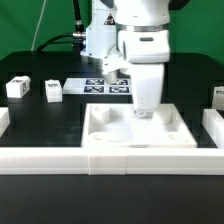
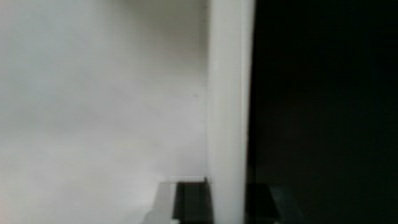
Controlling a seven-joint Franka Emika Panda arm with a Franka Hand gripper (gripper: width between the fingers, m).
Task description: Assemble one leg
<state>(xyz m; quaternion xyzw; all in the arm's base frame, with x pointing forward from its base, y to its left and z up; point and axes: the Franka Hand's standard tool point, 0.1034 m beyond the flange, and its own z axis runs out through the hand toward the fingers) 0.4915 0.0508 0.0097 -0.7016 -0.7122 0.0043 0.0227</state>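
The big white tray-like part (image 1: pixel 140 128) lies on the black table near the front. My gripper (image 1: pixel 143 112) reaches straight down onto its far wall. In the wrist view my gripper (image 2: pixel 230 196) straddles that wall (image 2: pixel 230 90), with one dark finger (image 2: pixel 192 205) on the tray's inner side and the other over the black table. The jaws look closed on the wall. Two small white legs with square tags stand at the exterior view's left, one (image 1: pixel 16 87) beside the other (image 1: pixel 53 91). A third leg (image 1: pixel 219 95) stands at the right edge.
The marker board (image 1: pixel 105 86) lies behind the tray, by the arm's base. A low white barrier (image 1: pixel 60 160) runs along the front edge, with raised ends at the left (image 1: pixel 3 122) and right (image 1: pixel 214 125).
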